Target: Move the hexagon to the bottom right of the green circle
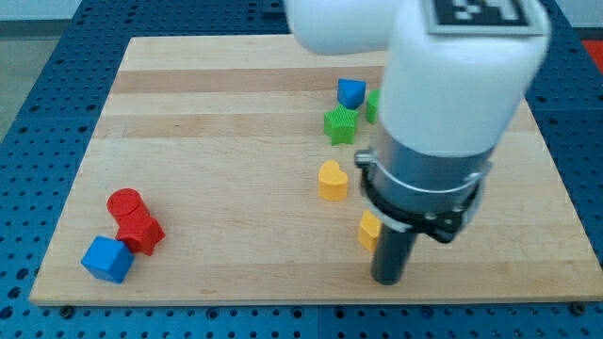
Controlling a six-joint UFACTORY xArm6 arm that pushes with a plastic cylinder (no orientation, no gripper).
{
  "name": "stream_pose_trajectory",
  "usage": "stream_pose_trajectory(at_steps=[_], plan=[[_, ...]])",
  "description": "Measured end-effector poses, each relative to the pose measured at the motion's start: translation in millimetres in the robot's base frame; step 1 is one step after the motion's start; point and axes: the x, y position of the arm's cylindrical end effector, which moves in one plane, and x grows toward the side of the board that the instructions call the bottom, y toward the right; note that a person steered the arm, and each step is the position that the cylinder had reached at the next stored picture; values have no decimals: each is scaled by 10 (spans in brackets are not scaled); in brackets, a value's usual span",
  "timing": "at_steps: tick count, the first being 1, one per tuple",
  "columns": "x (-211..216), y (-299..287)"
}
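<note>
My tip (387,280) rests on the board near its bottom edge, just below and to the right of the yellow hexagon (367,229). The arm hides most of the hexagon; only its left side shows. The green circle (373,103) is near the view's top, mostly hidden behind the arm, with only a sliver showing. I cannot tell whether the rod touches the hexagon.
A blue block (350,92) and a green star (341,124) sit left of the green circle. A yellow heart (332,180) lies above and left of the hexagon. A red cylinder (124,202), a red block (140,232) and a blue cube (106,259) cluster at the bottom left.
</note>
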Motion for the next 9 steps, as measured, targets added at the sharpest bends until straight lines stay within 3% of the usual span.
stream_pose_trajectory(at_steps=[9], plan=[[-975, 272]])
